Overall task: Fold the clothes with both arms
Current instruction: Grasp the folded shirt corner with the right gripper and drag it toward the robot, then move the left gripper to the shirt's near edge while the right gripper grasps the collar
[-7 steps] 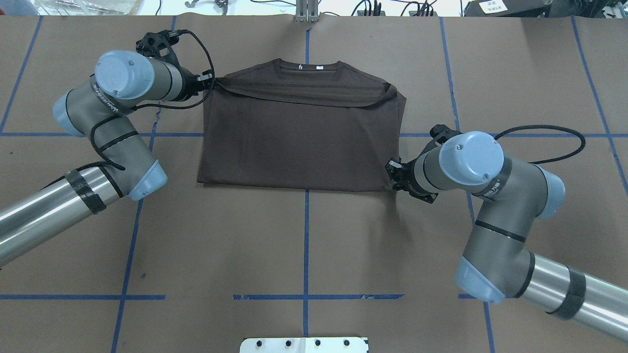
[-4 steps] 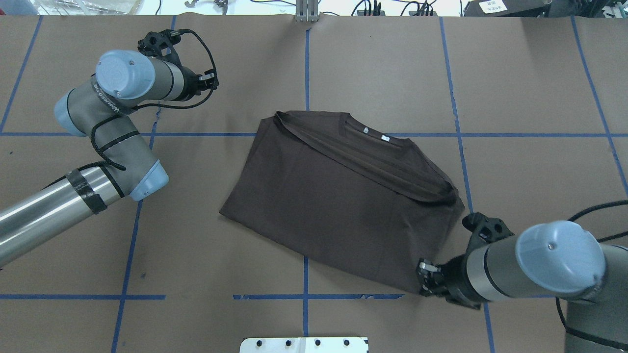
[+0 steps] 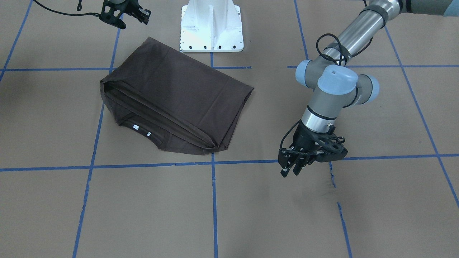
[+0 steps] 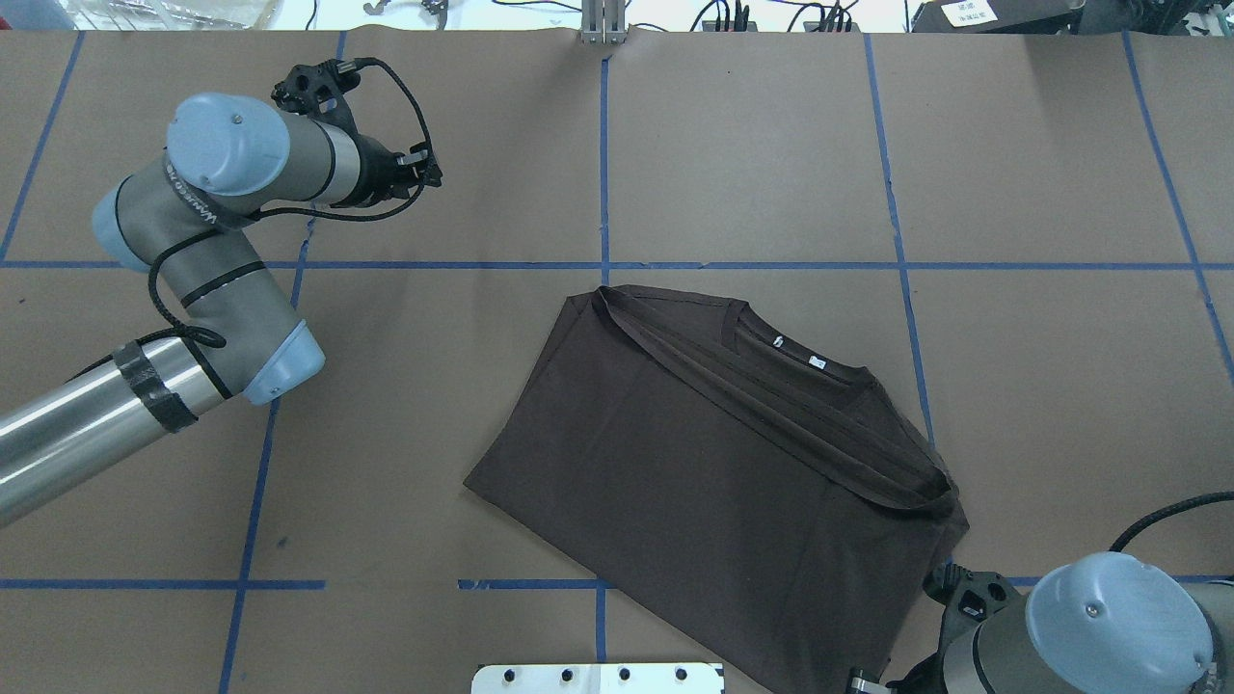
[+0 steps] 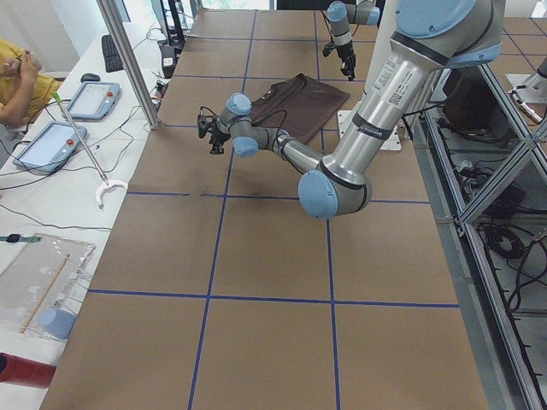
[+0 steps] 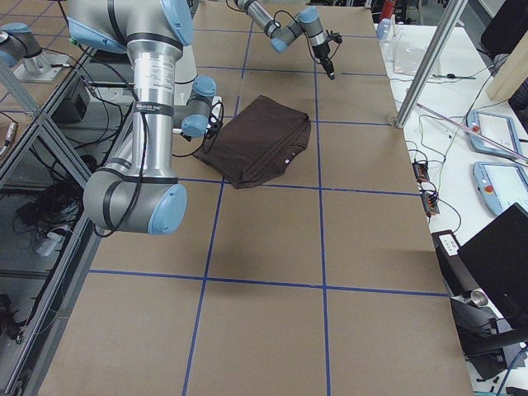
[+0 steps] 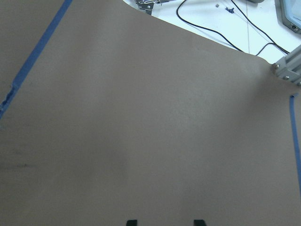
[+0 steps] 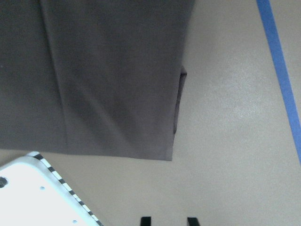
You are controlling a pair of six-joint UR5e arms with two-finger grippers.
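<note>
Overhead: behind white pedestal, looking forward and down. Front: opposite, steep. Side views: distant, along table. Wrist views: close, downward. Fixed views share T-shirt.

No text reads in full. White lettering runs along the grey sleeve of the left arm, too small to make out. The left-end view shows dark print down that arm's upper tube, also unreadable. Two white neck labels inside the collar of the T-shirt carry small dark marks, not legible. A white paper label past the table's far edge, top right of the overhead view, is printed but blurred.
</note>
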